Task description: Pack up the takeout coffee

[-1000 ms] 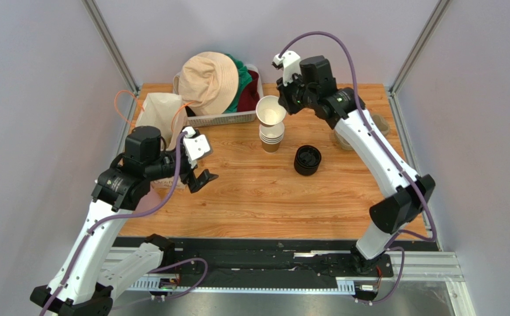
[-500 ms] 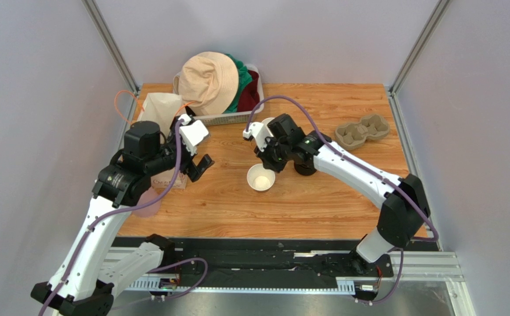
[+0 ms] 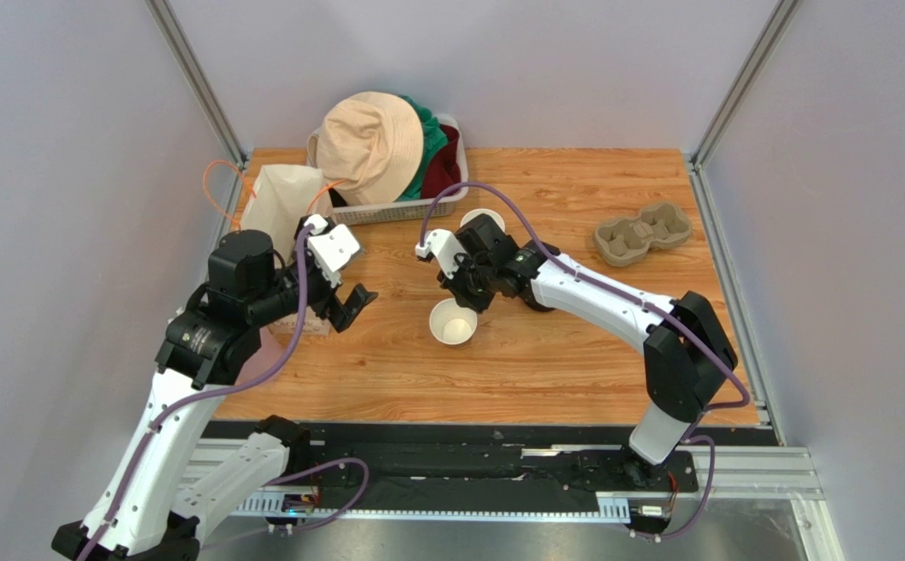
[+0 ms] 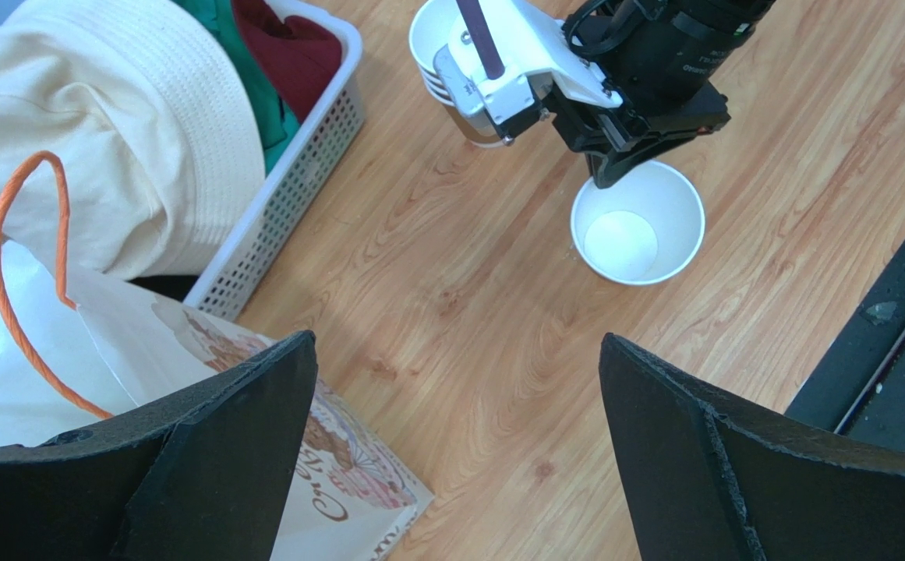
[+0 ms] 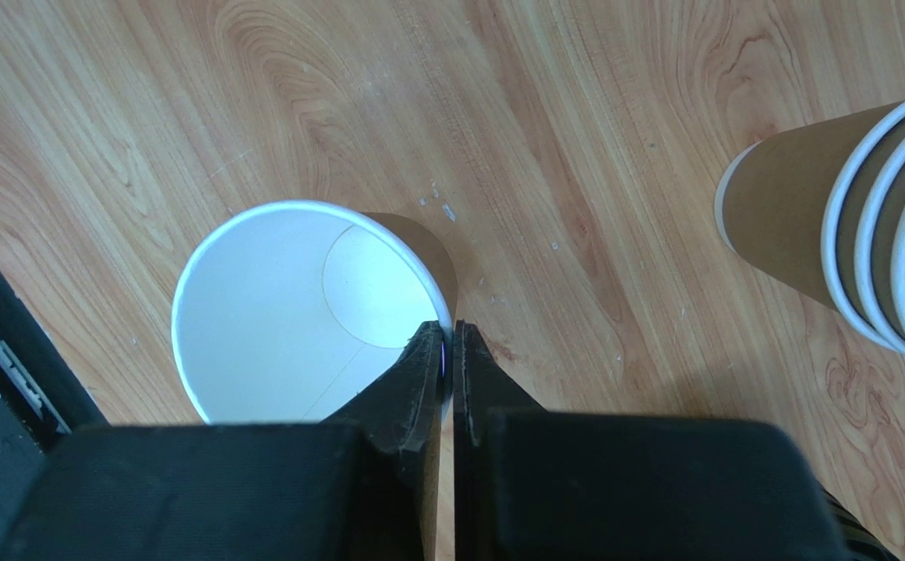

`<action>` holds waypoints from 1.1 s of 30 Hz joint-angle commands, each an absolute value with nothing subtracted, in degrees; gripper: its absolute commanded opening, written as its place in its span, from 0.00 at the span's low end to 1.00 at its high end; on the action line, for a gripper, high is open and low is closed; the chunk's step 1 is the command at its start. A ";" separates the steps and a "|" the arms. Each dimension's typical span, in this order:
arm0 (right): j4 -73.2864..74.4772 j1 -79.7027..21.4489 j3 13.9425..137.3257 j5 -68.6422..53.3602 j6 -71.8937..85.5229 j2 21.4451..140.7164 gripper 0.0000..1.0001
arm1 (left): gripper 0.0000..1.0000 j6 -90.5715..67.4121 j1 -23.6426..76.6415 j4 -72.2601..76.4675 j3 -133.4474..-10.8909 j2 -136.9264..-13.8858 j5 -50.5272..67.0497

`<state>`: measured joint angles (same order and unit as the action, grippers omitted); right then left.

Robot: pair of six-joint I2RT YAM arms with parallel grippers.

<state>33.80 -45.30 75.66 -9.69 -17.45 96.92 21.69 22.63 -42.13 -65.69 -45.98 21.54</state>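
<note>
text found: on the right arm's black motor, small and pale, and on the paper bag (image 4: 152, 351) by the left edge of the tabletop.
where on bag: lower face, bottom corner nearest the tabletop's middle, seen in left wrist view.
print: brown curly lettering (image 4: 346, 497) within a brown swirl pattern on the pale paper.
legibility: a few looping letters show, too small & slanted to make out; no word can be read.
cut off by: dark finger of the left gripper (image 4: 457, 351) covers the print's left part.
top view: bag print too small to tell.
readable words, nos., brands: none.
</note>
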 commanded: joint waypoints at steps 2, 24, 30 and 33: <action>30.50 -45.44 75.32 -8.35 -18.63 97.73 0.07 | 0.99 19.69 21.53 -40.34 -65.74 -44.65 23.99; 34.88 -43.51 75.85 2.17 -25.92 84.65 0.66 | 0.99 18.98 19.95 -40.96 -66.01 -45.26 26.98; 38.23 -35.34 72.43 3.43 -28.04 79.54 0.63 | 0.99 19.60 19.78 -40.96 -65.57 -45.26 28.39; 38.23 -32.44 69.79 2.20 -27.60 79.36 0.62 | 0.99 19.60 19.78 -40.96 -65.65 -45.53 28.65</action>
<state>36.01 -35.22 73.36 1.58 -26.33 79.26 19.90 20.12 -42.15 -65.41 -45.43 26.76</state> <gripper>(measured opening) 0.626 0.988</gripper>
